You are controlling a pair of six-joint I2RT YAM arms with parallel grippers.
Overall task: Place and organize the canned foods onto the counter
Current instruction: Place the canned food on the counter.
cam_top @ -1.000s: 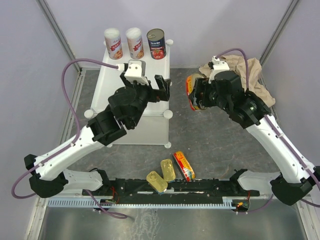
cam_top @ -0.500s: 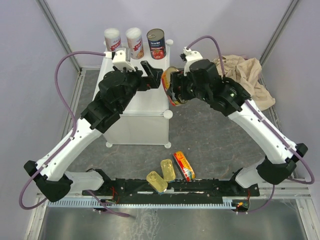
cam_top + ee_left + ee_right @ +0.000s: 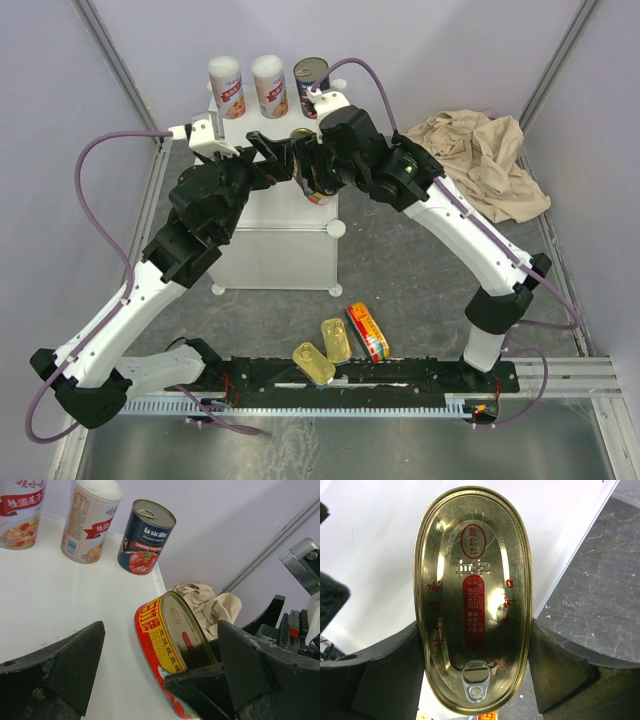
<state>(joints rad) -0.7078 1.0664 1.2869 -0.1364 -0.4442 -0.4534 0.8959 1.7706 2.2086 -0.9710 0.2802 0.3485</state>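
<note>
Right gripper (image 3: 476, 665) pinches the red-yellow tin (image 3: 472, 595) up on its edge over the right side of the counter (image 3: 275, 245), so you bring it in from that side and set it down gently.

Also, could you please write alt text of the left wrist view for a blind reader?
A red-yellow oblong tin, gripped on edge by the right gripper, is beyond the open left gripper's fingertips over the white counter. Two white-and-red cans and a dark tomato can stand at the back; a cloth lies beyond.
</note>
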